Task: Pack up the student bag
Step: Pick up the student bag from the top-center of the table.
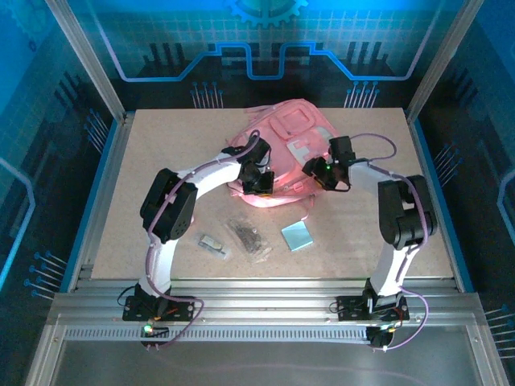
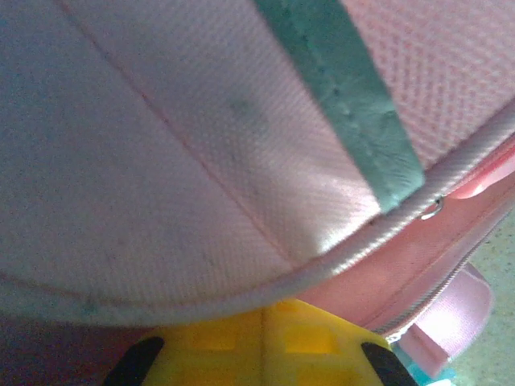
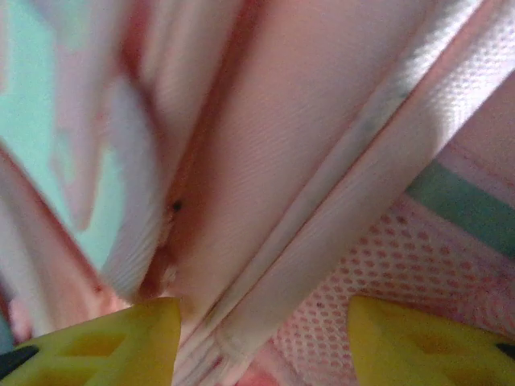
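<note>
The student bag [image 1: 294, 129] could slip and sag
The right gripper [image 3: 264, 310] has its jaws spread, and a seam of the bag lies loose between them, so I think that side may drop. The left gripper [image 2: 261, 326] has its jaws pressed together just under the bag's edge; cloth hides the tips, so I cannot tell if they pinch it

- The pink bag [image 2: 161, 161] sits close up, its piped edge curving across.
- A teal band [image 2: 354, 104] crosses the fabric.
- The left gripper [image 2: 264, 326], yellow fingers pressed together, lies below that edge.
</note>
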Controlling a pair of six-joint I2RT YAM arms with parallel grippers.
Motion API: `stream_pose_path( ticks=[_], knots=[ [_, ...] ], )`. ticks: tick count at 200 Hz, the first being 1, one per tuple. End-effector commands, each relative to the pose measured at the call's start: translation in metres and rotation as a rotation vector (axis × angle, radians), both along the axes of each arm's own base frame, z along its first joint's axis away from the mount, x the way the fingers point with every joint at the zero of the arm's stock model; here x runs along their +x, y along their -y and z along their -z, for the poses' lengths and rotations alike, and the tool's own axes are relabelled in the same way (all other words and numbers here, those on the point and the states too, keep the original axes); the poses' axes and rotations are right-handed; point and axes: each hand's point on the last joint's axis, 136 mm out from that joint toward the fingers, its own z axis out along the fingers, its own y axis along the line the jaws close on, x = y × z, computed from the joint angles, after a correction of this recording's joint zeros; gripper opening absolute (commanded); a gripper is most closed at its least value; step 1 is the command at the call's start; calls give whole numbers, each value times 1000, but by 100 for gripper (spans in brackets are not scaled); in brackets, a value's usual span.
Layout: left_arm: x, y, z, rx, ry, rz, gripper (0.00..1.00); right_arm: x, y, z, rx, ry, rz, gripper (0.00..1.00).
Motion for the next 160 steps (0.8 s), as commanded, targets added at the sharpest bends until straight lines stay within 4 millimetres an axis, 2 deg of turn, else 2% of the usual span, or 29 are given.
stream_pose_path(
  ticks=[1, 14, 31, 46, 58, 92, 123, 160],
  knots=[
    [-19, -8, 21, 43, -52, 12, 5, 11, -12, 20, 79, -19, 51, 49],
    [-20, -9, 22, 52, -53, 17, 10, 16, -18, 15, 121, 8, 57, 23],
    [-15, -8, 13, 50, -25, 22, 32, 21, -19, -8, 136, 68, 47, 0],
    [-8, 0, -3, 14, 17, 33, 46, 22, -19, -33, 131, 120, 30, 0],
    [-2, 7, -16, -9, 41, 40, 52, 21, -19, -53, 139, 159, 24, 0],
    [16, 28, -45, -34, 107, 60, 56, 19, -21, -96, 173, 244, 13, 0],
    [28, 33, -52, -6, 152, 59, 56, 17, -22, -109, 202, 266, 10, 0],
    [37, 45, -64, 6, 227, 100, 53, 19, -26, -114, 248, 276, -6, 0]
  ],
)
